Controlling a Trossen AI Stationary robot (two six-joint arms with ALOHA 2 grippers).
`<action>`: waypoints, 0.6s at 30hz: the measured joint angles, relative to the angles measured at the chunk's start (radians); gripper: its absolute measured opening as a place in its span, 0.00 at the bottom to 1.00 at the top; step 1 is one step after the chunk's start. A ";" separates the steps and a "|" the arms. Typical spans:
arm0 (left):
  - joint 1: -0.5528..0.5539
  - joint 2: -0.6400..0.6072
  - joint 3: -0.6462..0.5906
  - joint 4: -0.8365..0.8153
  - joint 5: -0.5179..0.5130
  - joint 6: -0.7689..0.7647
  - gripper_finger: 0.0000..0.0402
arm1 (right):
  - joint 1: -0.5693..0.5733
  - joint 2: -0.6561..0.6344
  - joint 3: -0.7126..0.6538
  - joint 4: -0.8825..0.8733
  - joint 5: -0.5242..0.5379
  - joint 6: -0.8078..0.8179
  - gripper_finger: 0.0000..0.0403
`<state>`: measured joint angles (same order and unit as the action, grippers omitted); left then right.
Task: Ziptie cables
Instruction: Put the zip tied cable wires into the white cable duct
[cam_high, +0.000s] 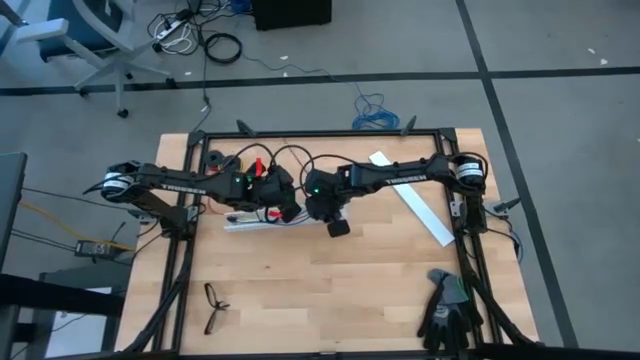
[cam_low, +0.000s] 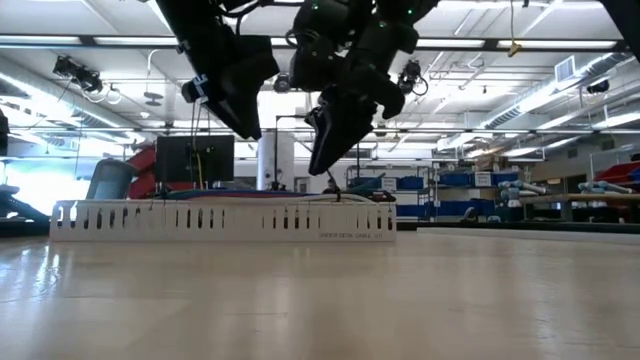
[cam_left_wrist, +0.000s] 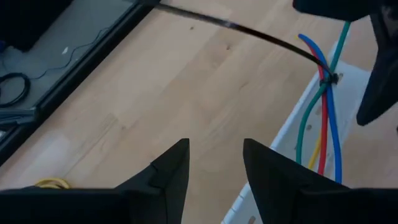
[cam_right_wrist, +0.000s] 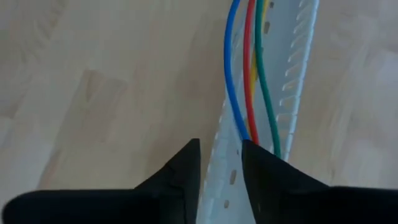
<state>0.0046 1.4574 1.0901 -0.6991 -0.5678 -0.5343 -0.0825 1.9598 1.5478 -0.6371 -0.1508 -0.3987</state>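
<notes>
The cables (cam_left_wrist: 323, 118), blue, red, green and yellow, run side by side over the white slotted strip (cam_right_wrist: 292, 81). A black ziptie (cam_left_wrist: 328, 78) is looped round them, and its long tail (cam_left_wrist: 236, 27) sticks out over the wood. My left gripper (cam_left_wrist: 215, 163) hangs open above the table, short of the tied spot. My right gripper (cam_right_wrist: 220, 163) is open over the strip, with the cables (cam_right_wrist: 249, 74) running away from its fingertips. I cannot tell whether one finger touches the cables. In the low view both grippers (cam_low: 235, 105) (cam_low: 335, 135) hang clear above the strip (cam_low: 220, 220).
A second white strip (cam_high: 418, 208) lies at the right behind my right arm. Black eyeglasses (cam_high: 214, 306) lie near the front left and dark gloves (cam_high: 446, 306) near the front right. Bare wood spreads between them. A black frame (cam_high: 330, 135) rims the table.
</notes>
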 joint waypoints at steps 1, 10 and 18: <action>-0.001 0.000 0.000 0.001 0.000 0.000 0.40 | -0.004 0.000 0.000 -0.011 -0.003 -0.001 0.28; -0.023 0.023 0.000 0.071 0.000 0.063 0.40 | -0.121 -0.046 0.000 -0.243 0.042 0.041 0.29; -0.024 0.073 -0.028 0.244 0.056 0.211 0.40 | -0.257 -0.137 -0.079 -0.286 -0.060 0.000 0.27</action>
<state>-0.0192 1.5309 1.0619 -0.4546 -0.5116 -0.3233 -0.3395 1.8231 1.4689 -0.9233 -0.2111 -0.3986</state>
